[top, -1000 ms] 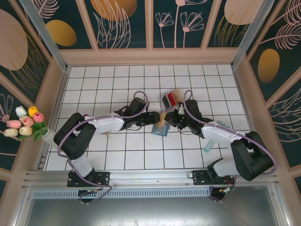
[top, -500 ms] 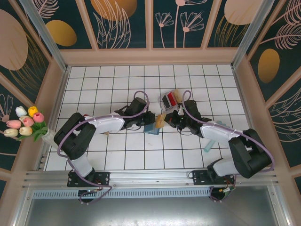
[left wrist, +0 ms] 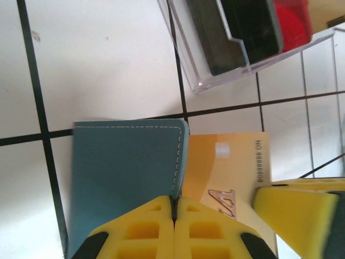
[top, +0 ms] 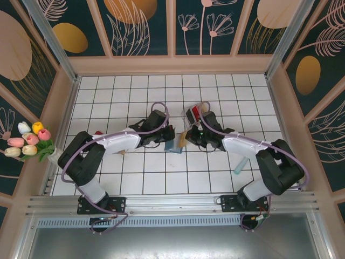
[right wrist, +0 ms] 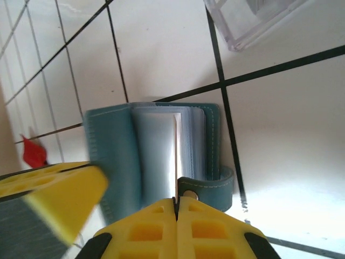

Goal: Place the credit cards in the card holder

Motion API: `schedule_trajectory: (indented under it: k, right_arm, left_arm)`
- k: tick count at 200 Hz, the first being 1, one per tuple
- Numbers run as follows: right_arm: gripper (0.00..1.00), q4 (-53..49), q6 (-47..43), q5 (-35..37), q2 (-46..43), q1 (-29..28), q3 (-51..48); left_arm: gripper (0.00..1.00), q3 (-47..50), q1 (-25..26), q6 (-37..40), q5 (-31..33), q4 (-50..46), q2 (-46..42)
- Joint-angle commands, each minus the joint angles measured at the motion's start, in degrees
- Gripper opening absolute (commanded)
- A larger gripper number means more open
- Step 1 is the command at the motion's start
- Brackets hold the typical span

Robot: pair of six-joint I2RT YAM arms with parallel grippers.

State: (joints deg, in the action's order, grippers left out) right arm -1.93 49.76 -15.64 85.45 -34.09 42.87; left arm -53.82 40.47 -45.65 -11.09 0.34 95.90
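Note:
The teal card holder (left wrist: 124, 162) lies open on the white tiles, and my left gripper (left wrist: 174, 200) is shut on the edge of its cover. In the right wrist view the holder's pale inner slots (right wrist: 156, 145) face up. My right gripper (right wrist: 176, 202) is shut on the tan card (left wrist: 226, 167), seen there edge-on (right wrist: 176, 154), with its far end down among the slots. From above, the left gripper (top: 168, 137) and right gripper (top: 190, 137) meet over the holder (top: 173, 145). A black card (left wrist: 245, 27) and a red card (left wrist: 294, 19) stand in the clear rack (left wrist: 215, 75).
The clear rack (top: 193, 114) stands just behind the two grippers. A small red scrap (right wrist: 33, 154) lies on the tiles to the left. Tulips (top: 29, 141) sit outside the left wall. Wooden walls enclose the tiled floor (top: 135, 178).
The left gripper has shifted slightly back and left with the holder. The right gripper has closed in, bringing the tan card against the holder's slots.

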Motion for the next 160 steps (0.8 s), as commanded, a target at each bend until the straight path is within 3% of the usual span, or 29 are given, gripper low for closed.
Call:
schedule_trajectory:
  k: [1, 18, 47, 81, 106, 160]
  right_arm:
    - [0.00, -7.47, -3.36, 6.68, 1.69, -0.41, 2.63]
    - [0.00, -9.75, -4.72, 8.60, 2.15, -0.37, 3.71]
    - [0.00, -12.62, -7.19, 10.43, 1.77, -0.22, 4.97]
    - [0.00, -13.11, -8.63, 10.05, -0.78, 0.90, 4.40]
    - [0.00, -10.65, -9.54, 5.89, -2.13, 1.56, 2.74]
    - [0.00, -12.40, -12.95, 8.67, -3.22, 1.40, 2.92]
  left_arm:
    - [0.00, 3.69, -3.37, -2.70, -6.65, 4.16, -4.33]
    - [0.00, 7.66, -6.25, -6.42, -12.60, 9.77, -6.22]
    - [0.00, 11.98, -7.80, -8.25, -15.15, 12.97, -7.18]
    - [0.00, 15.57, -7.87, -4.78, -10.88, 9.78, -5.95]
    - [0.00, 17.15, -7.94, -3.00, -9.11, 9.27, -5.13]
    - [0.00, 16.83, -7.86, -2.36, -7.83, 8.77, -4.23]
